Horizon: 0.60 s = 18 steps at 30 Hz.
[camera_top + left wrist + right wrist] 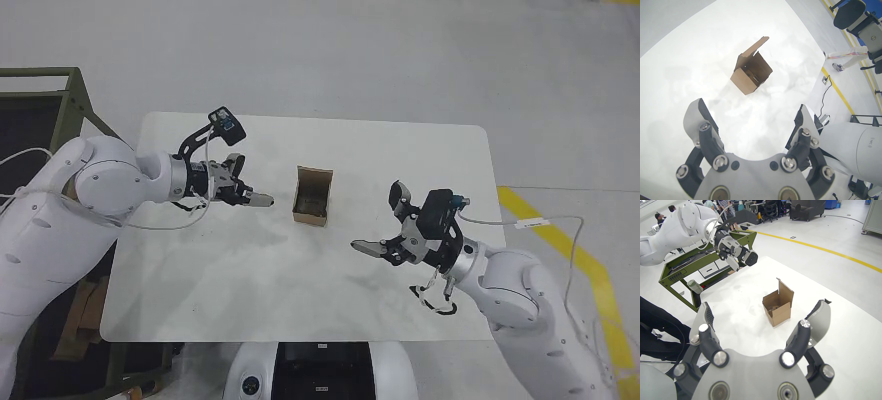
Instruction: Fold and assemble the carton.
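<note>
Top view looks straight down; both wrist views face the carton [313,196] from opposite sides.

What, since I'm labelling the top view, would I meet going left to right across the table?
The left gripper, open and clear of the box → the carton, standing open-topped with one flap up → the right gripper, open and also apart from it.

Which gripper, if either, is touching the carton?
Apart, both: the top view shows bare table between the carton and the left gripper, and between it and the right gripper.
</note>
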Each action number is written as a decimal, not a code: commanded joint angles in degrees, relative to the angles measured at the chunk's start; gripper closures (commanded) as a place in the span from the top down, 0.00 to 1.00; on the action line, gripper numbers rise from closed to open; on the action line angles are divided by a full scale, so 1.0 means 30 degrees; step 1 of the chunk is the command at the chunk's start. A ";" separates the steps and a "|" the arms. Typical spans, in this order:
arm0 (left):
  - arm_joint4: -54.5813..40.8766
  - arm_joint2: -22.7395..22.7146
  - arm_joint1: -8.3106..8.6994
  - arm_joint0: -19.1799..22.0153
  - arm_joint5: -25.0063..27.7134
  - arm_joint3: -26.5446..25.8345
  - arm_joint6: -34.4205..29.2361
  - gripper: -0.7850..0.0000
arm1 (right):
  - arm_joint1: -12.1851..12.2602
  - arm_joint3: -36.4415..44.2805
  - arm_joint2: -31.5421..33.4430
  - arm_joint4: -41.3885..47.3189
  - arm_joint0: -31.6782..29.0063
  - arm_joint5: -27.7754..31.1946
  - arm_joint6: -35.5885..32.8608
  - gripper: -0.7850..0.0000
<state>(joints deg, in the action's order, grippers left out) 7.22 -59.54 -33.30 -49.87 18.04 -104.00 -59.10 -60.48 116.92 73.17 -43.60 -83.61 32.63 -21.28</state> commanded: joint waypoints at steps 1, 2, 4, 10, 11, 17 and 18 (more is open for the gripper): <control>-0.0001 0.0000 0.0000 -0.0001 0.0001 0.0000 -0.0002 1.00 | 0.0000 0.0000 0.0000 0.0000 0.0000 0.0000 0.0000 1.00; -0.0001 0.0000 0.0000 -0.0001 0.0001 0.0000 -0.0002 1.00 | 0.0000 0.0000 0.0000 0.0000 0.0000 0.0000 0.0000 1.00; 0.0778 0.0266 -0.0039 -0.0203 -0.0464 -0.0103 -0.0031 1.00 | -0.0037 -0.0125 -0.0243 -0.0410 0.0019 -0.0732 -0.0211 1.00; 0.2476 0.1347 -0.0473 -0.0131 -0.3412 0.0420 0.0415 1.00 | -0.0476 0.0213 -0.2787 -0.5065 0.1065 -0.8287 -0.3641 1.00; 0.2757 0.1504 -0.0551 -0.0145 -0.3881 0.0461 0.0665 1.00 | -0.0576 0.0192 -0.3279 -0.5879 0.1257 -0.9372 -0.3933 1.00; 0.2345 0.2023 -0.1038 -0.0373 -0.5199 0.1340 0.2793 1.00 | -0.1256 -0.0708 -0.6038 -0.9820 0.2585 -1.4271 -0.5186 1.00; 0.2292 0.2164 -0.1135 -0.0389 -0.5437 0.1474 0.3046 1.00 | -0.1391 -0.0924 -0.6443 -1.0182 0.2846 -1.4910 -0.5420 1.00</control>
<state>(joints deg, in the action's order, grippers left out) 14.13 -53.52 -36.40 -50.99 2.61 -100.03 -50.92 -64.24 114.86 55.29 -72.67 -75.95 -9.41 -36.74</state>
